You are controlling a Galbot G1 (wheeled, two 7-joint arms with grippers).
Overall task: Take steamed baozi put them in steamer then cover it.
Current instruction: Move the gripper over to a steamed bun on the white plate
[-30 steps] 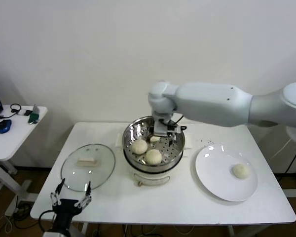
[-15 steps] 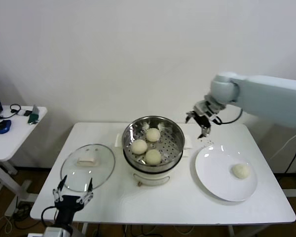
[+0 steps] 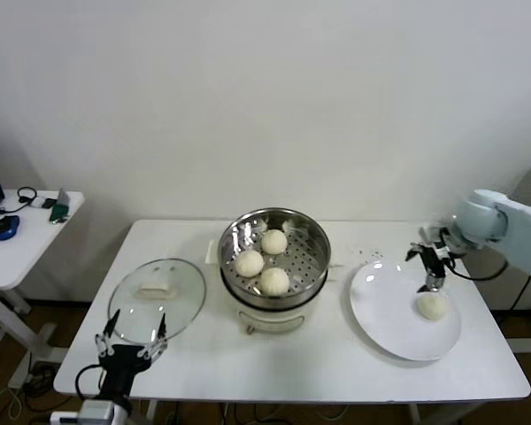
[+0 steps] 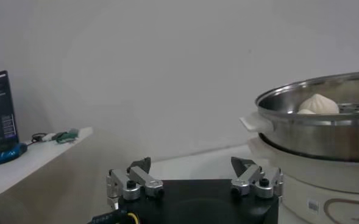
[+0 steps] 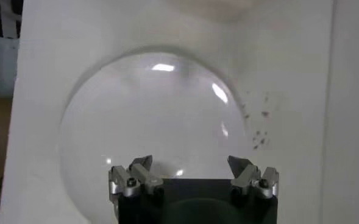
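Hovering with its fingers spread wide and empty, the right gripper (image 3: 430,268) is hanging just above the last steamed baozi (image 3: 432,305), which is lying on the white plate (image 3: 385,312) near the tabletop's right edge. Three more buns (image 3: 262,261) are sitting in the steamer (image 3: 275,257) at the table's middle. The cover (image 3: 157,298) is lying towards the left edge, and the left gripper (image 3: 128,344) is idling wide open at the front left corner.

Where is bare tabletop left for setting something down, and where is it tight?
Free: the front strip of the table below the steamer, and the back right corner behind the plate. Tight: between the cover and steamer, and between steamer and plate.
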